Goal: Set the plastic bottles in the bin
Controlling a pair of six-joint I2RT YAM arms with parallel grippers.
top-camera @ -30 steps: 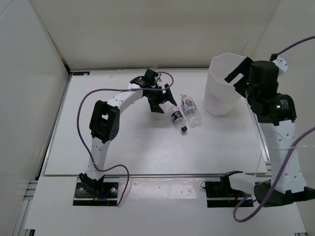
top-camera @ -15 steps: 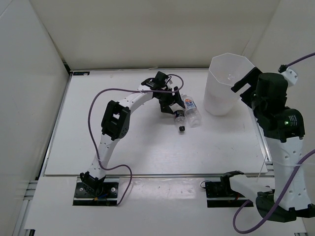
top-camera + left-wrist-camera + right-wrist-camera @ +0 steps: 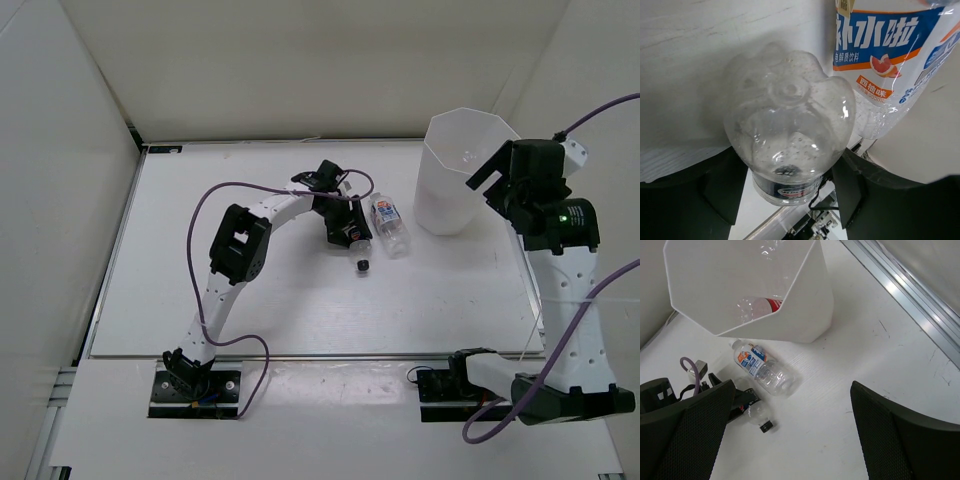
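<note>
While the left gripper [image 3: 784, 192] straddles the black-capped bottle [image 3: 790, 125]
Jaws hug its sides, grip unclear; right gripper [image 3: 792, 435] gapes wide, empty.

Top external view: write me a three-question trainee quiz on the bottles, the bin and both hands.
1. True or false: a red-labelled bottle already lies in the bin.
2. Multiple choice: the right hand is A) open, holding nothing; B) shut on a bottle; C) shut, holding nothing.
3. Fill in: the left hand has a finger on each side of a clear bottle whose cap is ___.
Key: 1 true; 2 A; 3 black.
</note>
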